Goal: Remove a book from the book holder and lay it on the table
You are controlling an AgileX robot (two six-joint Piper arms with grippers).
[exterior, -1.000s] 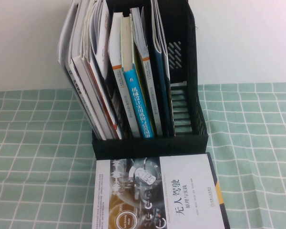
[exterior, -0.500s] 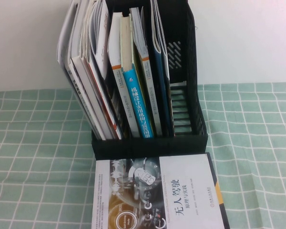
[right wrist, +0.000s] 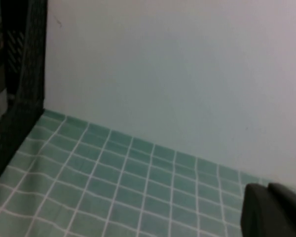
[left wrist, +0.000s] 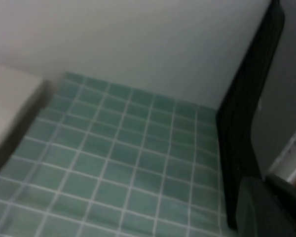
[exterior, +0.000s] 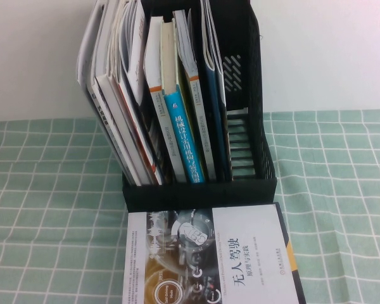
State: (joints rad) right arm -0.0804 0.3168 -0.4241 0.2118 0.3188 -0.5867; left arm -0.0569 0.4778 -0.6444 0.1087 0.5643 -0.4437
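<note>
At the bottom centre of the high view, nearest my camera, a white book with a dark circular graphic [exterior: 206,259] lay flat on the table [exterior: 50,253], its far edge touching the front wall of the book holder [exterior: 199,193]. My left gripper [left wrist: 269,210] appeared only as a dark shape in the lower right corner of its wrist view, beside the holder's black side; I could not tell how its fingers stood. My right gripper [right wrist: 276,210] sat in the lower right corner of its own wrist view, over the checked cloth, fully closed and empty. Farther back, the holder stood upright at the centre. A blue-spined book [exterior: 183,136] leaned in a middle slot; the right compartment held nothing. I could not single out the book among the leaning volumes.
</note>
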